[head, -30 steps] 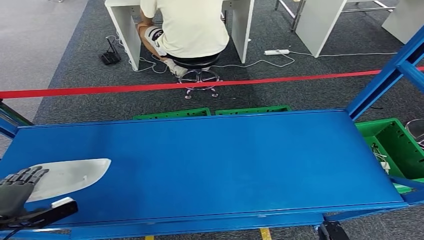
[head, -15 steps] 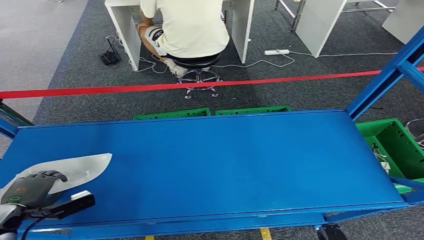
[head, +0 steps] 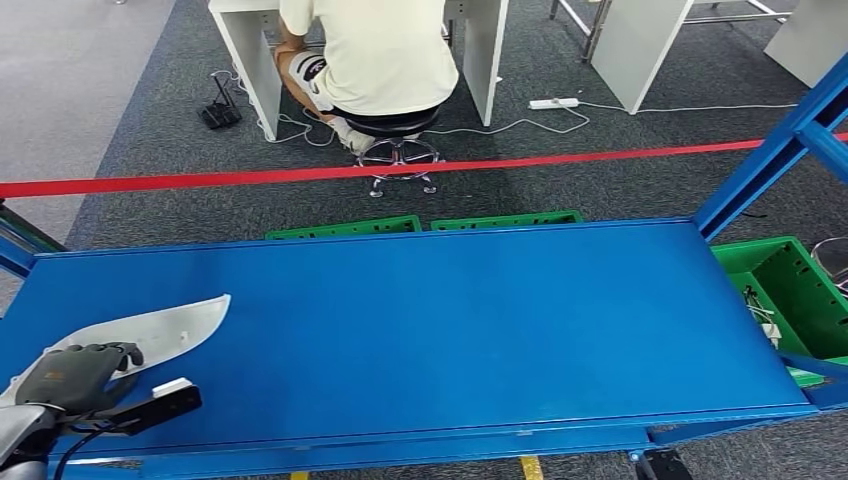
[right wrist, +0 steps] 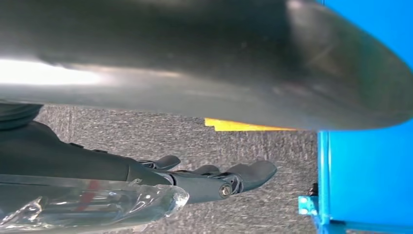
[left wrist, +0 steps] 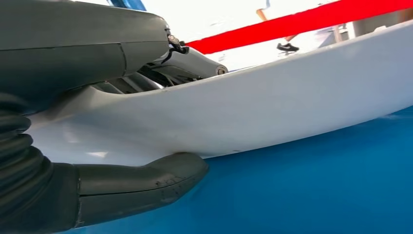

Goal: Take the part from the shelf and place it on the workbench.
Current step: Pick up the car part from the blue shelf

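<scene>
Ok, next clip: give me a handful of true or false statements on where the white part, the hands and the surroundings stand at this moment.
1. The left hand grips the white part at one end. True; the left wrist view shows the thumb under it and fingers over it.
2. The white part sits at the right end of the blue surface. False; it is at the left end, near the front edge.
3. A person sits on a stool beyond the red tape. True.
4. The right hand holds the part. False; it hangs over grey carpet with nothing in it, fingers stretched out.
5. The green bin stands on the blue surface. False; it sits lower, beside the right end.
</scene>
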Action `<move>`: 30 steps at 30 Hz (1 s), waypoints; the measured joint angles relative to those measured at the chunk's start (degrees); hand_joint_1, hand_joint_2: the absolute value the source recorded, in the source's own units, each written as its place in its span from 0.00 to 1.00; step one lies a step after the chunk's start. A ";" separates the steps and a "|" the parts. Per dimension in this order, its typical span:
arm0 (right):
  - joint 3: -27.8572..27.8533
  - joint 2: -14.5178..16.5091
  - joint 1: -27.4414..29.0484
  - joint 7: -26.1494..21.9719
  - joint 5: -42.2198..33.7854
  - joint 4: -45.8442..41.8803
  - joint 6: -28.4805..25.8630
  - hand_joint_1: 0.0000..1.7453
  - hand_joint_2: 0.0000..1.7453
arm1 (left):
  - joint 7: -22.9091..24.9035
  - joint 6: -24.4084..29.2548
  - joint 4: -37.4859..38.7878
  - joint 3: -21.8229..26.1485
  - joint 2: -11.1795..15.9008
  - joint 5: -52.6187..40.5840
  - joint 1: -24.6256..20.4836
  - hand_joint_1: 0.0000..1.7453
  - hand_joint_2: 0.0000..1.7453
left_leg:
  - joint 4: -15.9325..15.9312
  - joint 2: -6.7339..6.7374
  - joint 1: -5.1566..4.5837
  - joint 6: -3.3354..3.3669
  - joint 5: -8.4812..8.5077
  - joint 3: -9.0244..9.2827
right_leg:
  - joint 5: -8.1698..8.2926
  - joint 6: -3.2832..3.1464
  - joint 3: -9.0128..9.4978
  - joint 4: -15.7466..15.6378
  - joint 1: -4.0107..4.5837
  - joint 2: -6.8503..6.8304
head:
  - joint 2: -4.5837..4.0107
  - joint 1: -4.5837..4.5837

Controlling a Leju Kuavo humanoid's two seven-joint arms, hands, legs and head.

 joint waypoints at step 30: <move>1.48 -4.15 2.27 -8.13 -6.33 -6.64 -4.43 0.00 0.00 | 0.77 32.41 -23.84 -18.80 2.02 -10.78 11.08 1.00 1.00 | 0.65 -1.50 1.60 -1.54 0.61 -0.11 | 1.13 2.87 -1.50 2.06 -2.29 1.62 | 0.00 0.43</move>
